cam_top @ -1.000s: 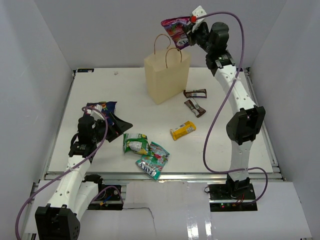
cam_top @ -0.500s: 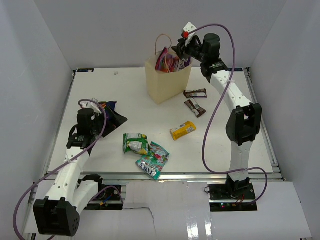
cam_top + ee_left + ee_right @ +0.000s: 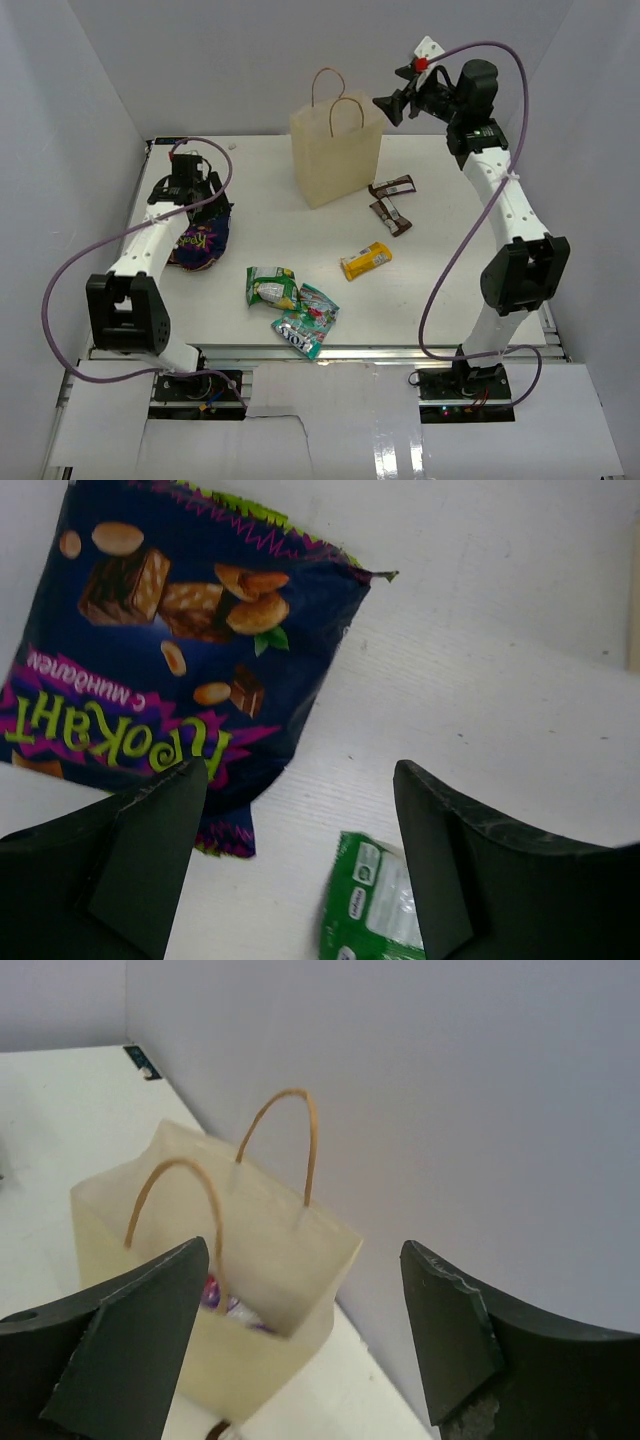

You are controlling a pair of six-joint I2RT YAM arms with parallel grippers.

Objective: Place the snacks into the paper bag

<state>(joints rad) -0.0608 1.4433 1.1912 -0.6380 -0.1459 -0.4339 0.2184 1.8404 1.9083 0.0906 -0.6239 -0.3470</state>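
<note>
My right claw (image 3: 300, 1250) is wide open and holds nothing. The paper bag (image 3: 270, 1230) stands just below it, with a purple packet (image 3: 218, 1298) inside. My left claw (image 3: 300, 772) is wide open too. A purple candy bag (image 3: 170, 650) lies flat below it, by one finger.

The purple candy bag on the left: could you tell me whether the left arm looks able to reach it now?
Probably yes: the left pincer hangs open just above the purple candy bag, with nothing covering it.
</note>
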